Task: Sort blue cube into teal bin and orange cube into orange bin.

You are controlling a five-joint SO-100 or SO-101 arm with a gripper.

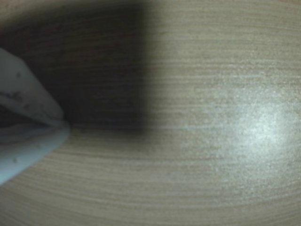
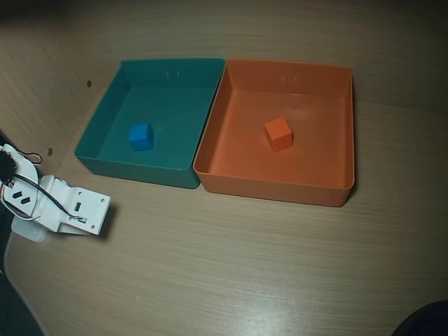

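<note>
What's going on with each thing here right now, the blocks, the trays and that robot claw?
Blue cube: lying inside the teal bin.
Orange cube: lying inside the orange bin.
Teal bin: holds only the blue cube.
Orange bin: holds only the orange cube.
Gripper: jaws shut, empty, above bare table.

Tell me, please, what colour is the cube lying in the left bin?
Bright blue cube, clearest in the overhead view.

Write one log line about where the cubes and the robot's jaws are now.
blue cube: in teal bin | orange cube: in orange bin | gripper: jaws shut, empty
</note>
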